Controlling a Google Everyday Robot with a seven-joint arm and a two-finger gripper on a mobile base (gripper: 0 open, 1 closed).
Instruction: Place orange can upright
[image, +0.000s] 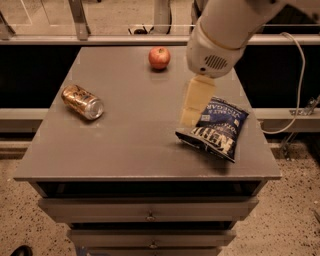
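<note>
The hand (192, 102) hangs over the desk (145, 150), just beside the upper left corner of the dark blue chip bag (215, 127). Whether it is spread or pressed together, I cannot tell. The orange can (82, 101) lies on its side well to the hand's left, near the desk's edge. If nudged rather than gripped squarely, the round can may roll off that edge. A low sweep from here could also drag the bag.
</note>
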